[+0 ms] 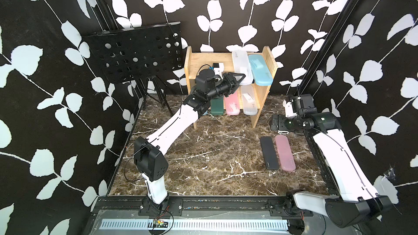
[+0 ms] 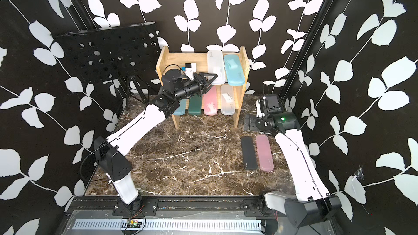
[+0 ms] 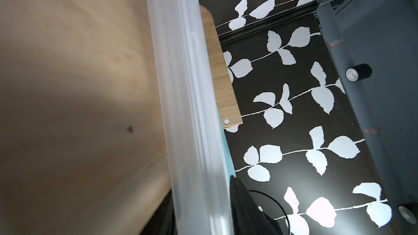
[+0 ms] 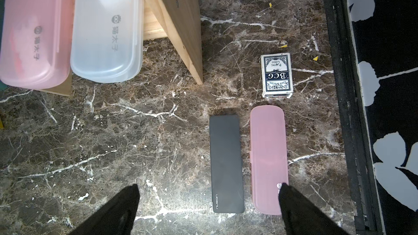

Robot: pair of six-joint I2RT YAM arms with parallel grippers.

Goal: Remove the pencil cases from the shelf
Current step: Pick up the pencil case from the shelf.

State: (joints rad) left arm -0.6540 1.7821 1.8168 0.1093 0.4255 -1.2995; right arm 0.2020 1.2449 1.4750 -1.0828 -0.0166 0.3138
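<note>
Quick status: six cases on the shelf (image 1: 270,61), two off. Top tier has the top frosted case (image 1: 242,66) w/ the light blue case (image 1: 260,71) right beside it. Lower tier holds the teal case (image 2: 180,108), dark green case (image 1: 217,107), pink case (image 1: 231,105) and lower frosted case (image 1: 248,103). The black case (image 1: 269,153) and bench pink case (image 1: 285,153) lie side by side on the bench (image 1: 203,159).

Left jaws are pinched across the top frosted case's near end (wrist cam shows it running between both fingers (image 3: 246,209)). Right jaws gape wide over the bench, holding nothing.

Imo these are light, stiff, hollow plastic, prob slick. Grip across the narrow width. Held by the end it'll likely droop, and a hard squeeze might pop the lid.
</note>
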